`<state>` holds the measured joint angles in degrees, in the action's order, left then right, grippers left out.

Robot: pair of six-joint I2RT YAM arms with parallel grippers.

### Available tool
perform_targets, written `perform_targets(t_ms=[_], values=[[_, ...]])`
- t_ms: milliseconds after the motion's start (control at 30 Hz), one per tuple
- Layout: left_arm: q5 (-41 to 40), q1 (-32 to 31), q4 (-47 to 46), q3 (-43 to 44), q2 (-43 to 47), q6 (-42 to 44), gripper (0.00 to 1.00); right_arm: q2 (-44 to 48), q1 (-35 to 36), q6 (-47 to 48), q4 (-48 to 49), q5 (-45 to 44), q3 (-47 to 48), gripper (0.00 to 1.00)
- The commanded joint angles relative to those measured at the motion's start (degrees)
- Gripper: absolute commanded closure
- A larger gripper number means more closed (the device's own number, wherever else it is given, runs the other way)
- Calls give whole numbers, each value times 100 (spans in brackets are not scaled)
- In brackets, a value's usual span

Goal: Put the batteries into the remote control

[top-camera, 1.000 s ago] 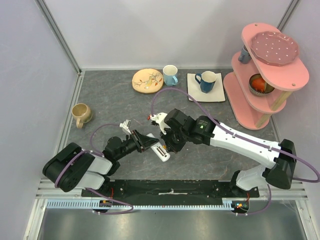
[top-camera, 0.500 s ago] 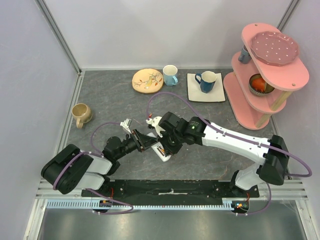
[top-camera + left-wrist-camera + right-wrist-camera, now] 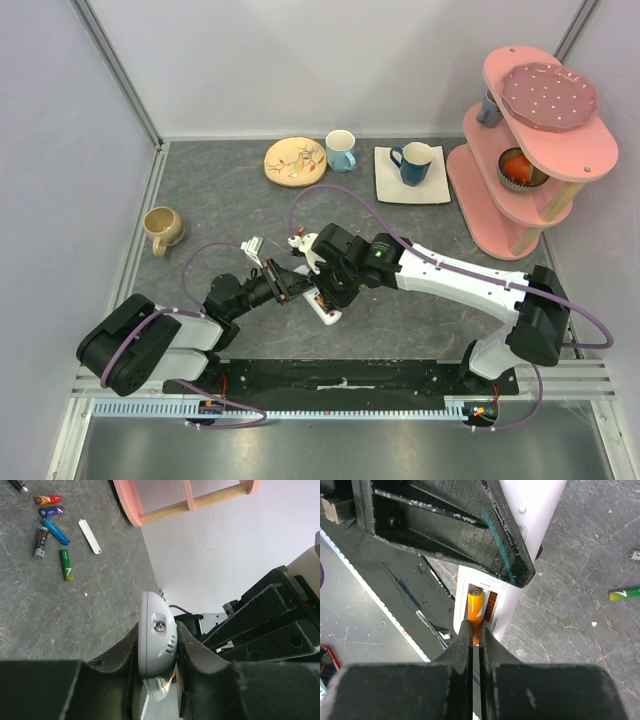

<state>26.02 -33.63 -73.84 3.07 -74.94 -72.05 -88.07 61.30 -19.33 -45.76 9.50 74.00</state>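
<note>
Over grey tabletop, left jaws clamp the remote control, right jaws pinching an orange battery in its bay.

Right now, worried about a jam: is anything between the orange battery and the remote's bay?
Nothing visible. The orange battery lies in the remote's open bay, the right tool pinching its near end; the left tool holds the remote.

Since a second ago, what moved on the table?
The right gripper slid slightly left over the remote control, its arm swinging in behind. The left gripper still clamps the remote control; mugs, plate and pink stand stayed put.
</note>
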Motion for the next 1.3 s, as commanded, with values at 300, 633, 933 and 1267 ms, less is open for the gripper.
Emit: perform_targets(t_ms=[300,633,933,1267], values=[[158,-74,-2152,80,155,235,98,-105,23,-281,374,175,256,100],[131,-100,-2160,71,208,235,98,-228,14,-466,524,17,378,100],[96,-126,-2152,88,243,156,98,-298,23,-589,656,-176,449,100],[17,-162,-2152,281,252,25,98,-377,23,-721,787,-150,405,96]])
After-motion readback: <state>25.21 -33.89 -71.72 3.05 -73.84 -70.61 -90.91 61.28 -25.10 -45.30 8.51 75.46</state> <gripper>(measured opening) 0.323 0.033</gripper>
